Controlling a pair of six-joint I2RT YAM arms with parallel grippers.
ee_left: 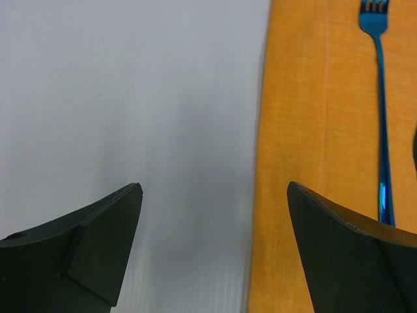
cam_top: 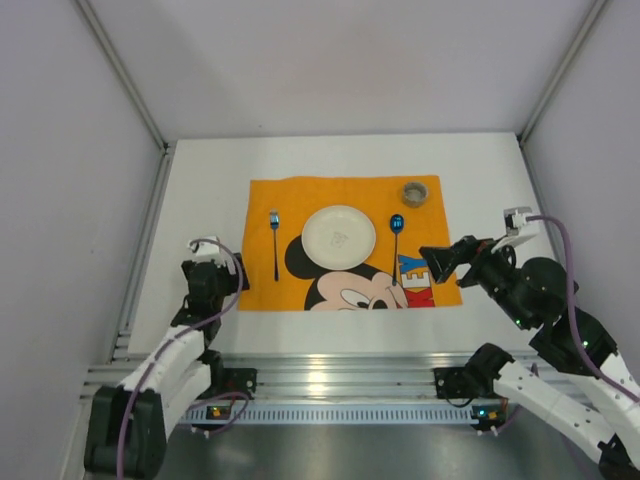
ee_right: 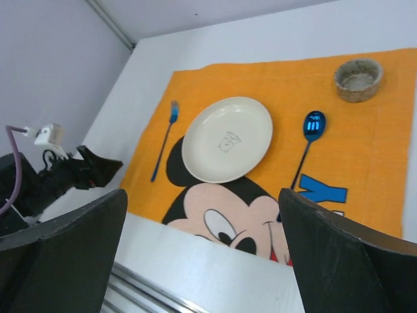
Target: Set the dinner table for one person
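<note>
The white dinner table (cam_top: 200,200) carries an orange Mickey Mouse cloth (cam_top: 300,200). On the cloth lie a cream plate (cam_top: 339,238), a blue fork (cam_top: 275,245) to its left, a blue spoon (cam_top: 396,240) to its right and a small grey-brown bowl (cam_top: 416,192) at the far right corner. My left gripper (cam_top: 203,262) is open and empty, low over bare table just left of the cloth edge (ee_left: 313,130), with the fork (ee_left: 381,98) ahead on the right. My right gripper (cam_top: 432,262) is open and empty, raised above the cloth's near right corner, looking over plate (ee_right: 227,138) and spoon (ee_right: 309,137).
An aluminium rail (cam_top: 320,375) runs along the table's near edge. Grey walls with metal frame posts (cam_top: 125,75) close in the left, right and back. The left gripper also shows in the right wrist view (ee_right: 98,168).
</note>
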